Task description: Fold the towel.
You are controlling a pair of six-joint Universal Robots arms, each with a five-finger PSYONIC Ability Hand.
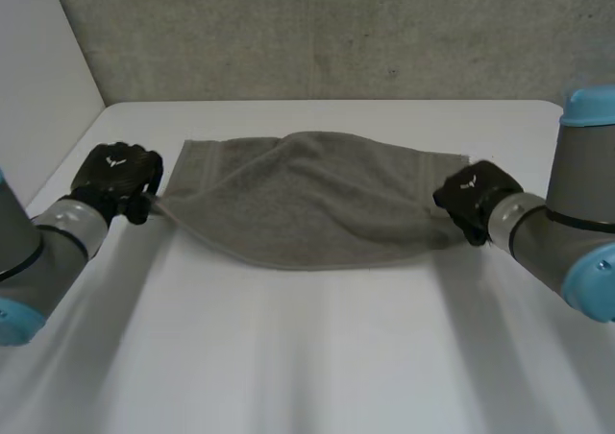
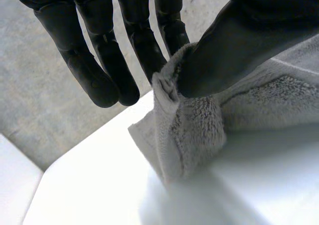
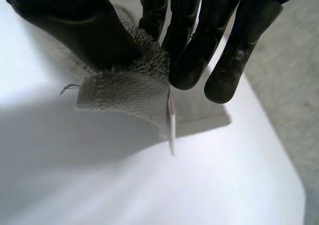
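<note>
White table (image 1: 307, 357) carries a grey towel (image 1: 317, 199), the left hand (image 1: 117, 177) pinching its left corner, the right hand (image 1: 473, 199) its right corner, between thumb and fingers (image 2: 144, 46).

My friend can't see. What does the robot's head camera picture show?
Two black robot hands hold a grey terry-cloth towel by its ends on a white table. The left hand pinches one corner, the right hand the opposite one, and the towel lies rumpled between them.
</note>
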